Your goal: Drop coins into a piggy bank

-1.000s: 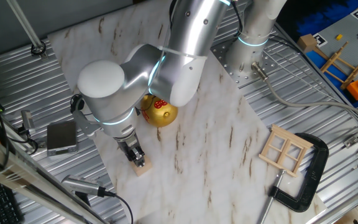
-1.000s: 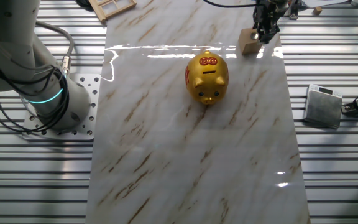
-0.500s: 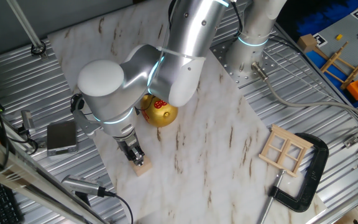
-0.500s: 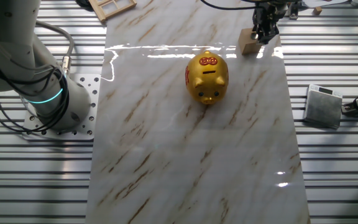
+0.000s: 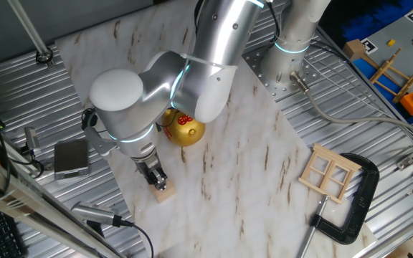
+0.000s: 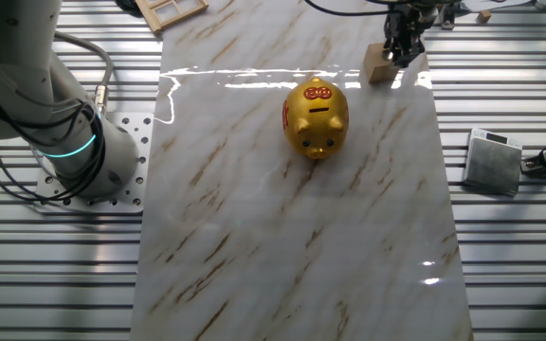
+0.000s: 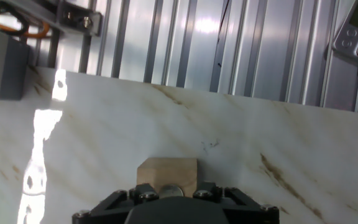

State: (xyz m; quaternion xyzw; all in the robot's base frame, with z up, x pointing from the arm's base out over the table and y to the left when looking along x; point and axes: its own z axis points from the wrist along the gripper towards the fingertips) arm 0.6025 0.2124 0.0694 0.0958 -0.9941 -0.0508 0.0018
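The gold piggy bank (image 5: pixel 186 130) stands mid-board, partly hidden by the arm; in the other fixed view (image 6: pixel 317 117) its red markings and slot face up. My gripper (image 5: pixel 157 182) is down on top of the pale wooden cube (image 5: pixel 164 193) near the board's corner, also seen in the other fixed view (image 6: pixel 402 49) on the cube (image 6: pixel 379 64). In the hand view a small dark grey coin (image 7: pixel 171 188) lies on the cube (image 7: pixel 166 172), between the closed-in jaws of the gripper (image 7: pixel 171 194). The piggy bank is about a hand's width from the gripper.
A grey box (image 5: pixel 71 158) (image 6: pixel 493 161) lies on the slatted metal table beside the board, close to the gripper. A wooden window frame (image 5: pixel 328 174) and a black clamp (image 5: pixel 357 208) lie at the far side. The arm's base (image 6: pixel 74 152) stands beside the board.
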